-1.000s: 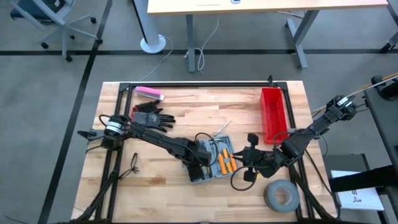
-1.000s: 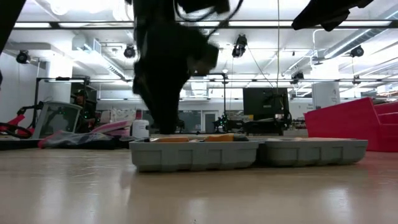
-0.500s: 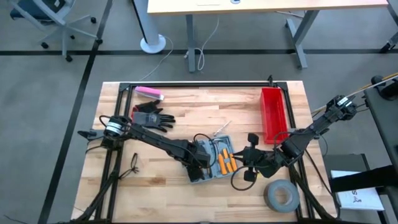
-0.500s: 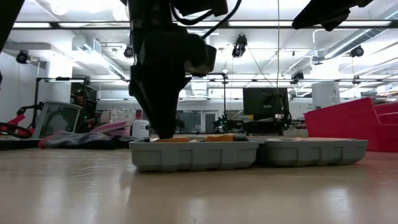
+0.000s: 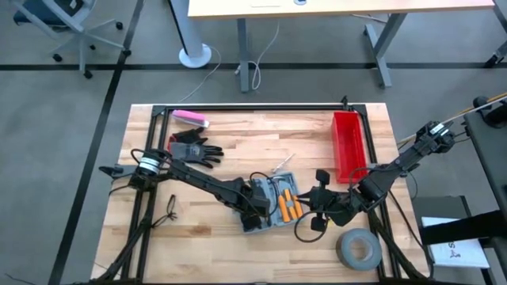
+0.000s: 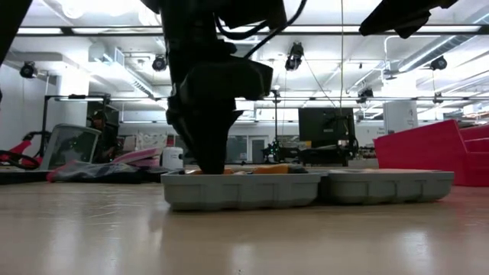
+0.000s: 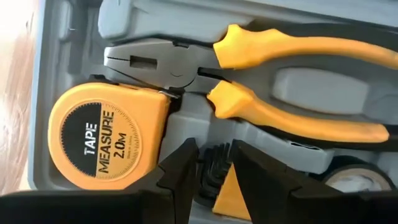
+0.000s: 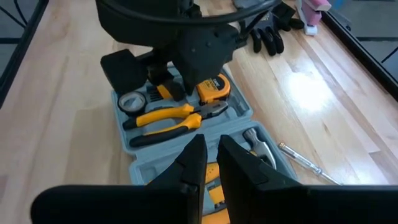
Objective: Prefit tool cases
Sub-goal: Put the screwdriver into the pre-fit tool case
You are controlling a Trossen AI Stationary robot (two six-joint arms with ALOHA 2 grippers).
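Wooden table (image 5: 222, 134), moulded grey tool case (image 5: 269, 204) (rounded)

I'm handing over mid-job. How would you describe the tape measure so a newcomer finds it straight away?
Find the open grey case at the middle of the table's near half. The tape measure sits in the half under the left pincer, beside the jaws of the yellow-handled pliers. It is the only round-cornered yellow block there, with a black disc reading TAPE MEASURE.

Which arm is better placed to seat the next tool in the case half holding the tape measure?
Probably left: the left gripper hangs directly over that half of the tool case, beside the tape measure. The right gripper waits off the other half.
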